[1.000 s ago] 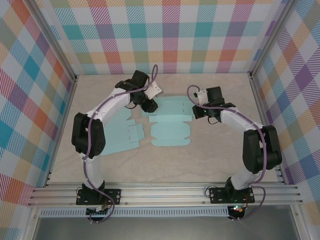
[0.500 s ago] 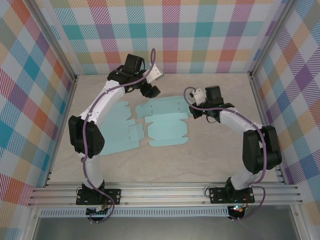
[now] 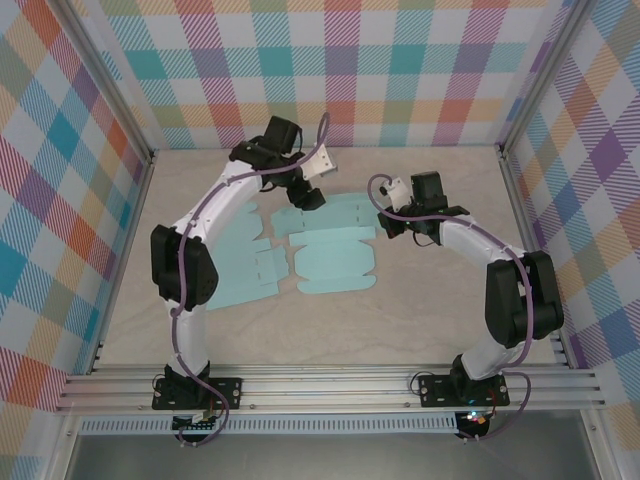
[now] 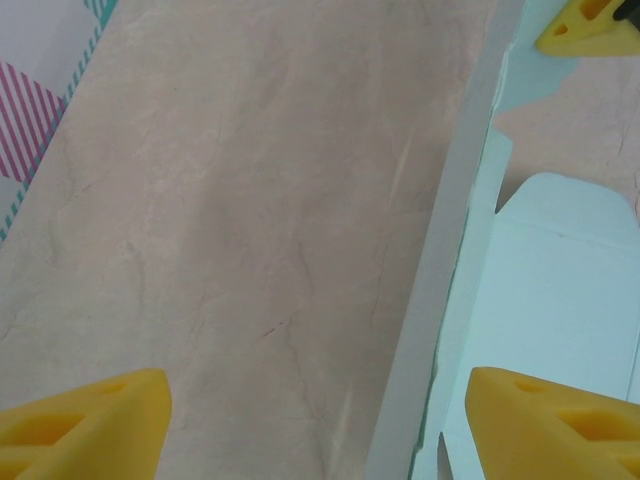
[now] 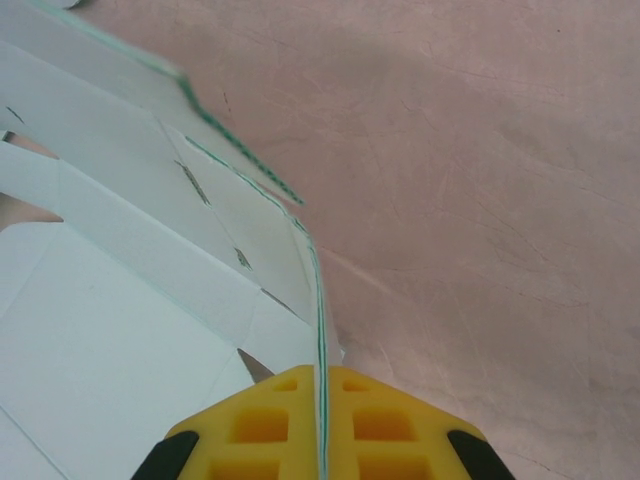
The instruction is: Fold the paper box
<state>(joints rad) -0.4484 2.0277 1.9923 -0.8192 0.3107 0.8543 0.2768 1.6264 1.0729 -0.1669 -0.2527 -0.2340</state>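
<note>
The paper box point(image 3: 330, 255) is a flat light-blue blank lying in the middle of the table. My left gripper point(image 3: 312, 197) hovers at the blank's far edge, open, with nothing between its yellow fingers point(image 4: 555, 425). In the left wrist view the paper box point(image 4: 560, 290) lies on the right, one long edge strip turned up, and bare table shows between the fingertips of the left gripper point(image 4: 320, 430). My right gripper point(image 3: 385, 225) is at the blank's right end. There my right gripper point(image 5: 320, 425) is shut on a thin raised flap edge of the paper box point(image 5: 100, 300).
Checked walls and metal rails point(image 3: 130, 230) enclose the beige table point(image 3: 450, 320). Another light-blue blank point(image 3: 235, 260) spreads under my left arm. A yellow fingertip of the right gripper point(image 4: 590, 25) shows at the top right of the left wrist view.
My left gripper has opened, let go of the blank's far edge, lifted toward the back wall and come back a little to the right. The right gripper stays shut on the flap.
</note>
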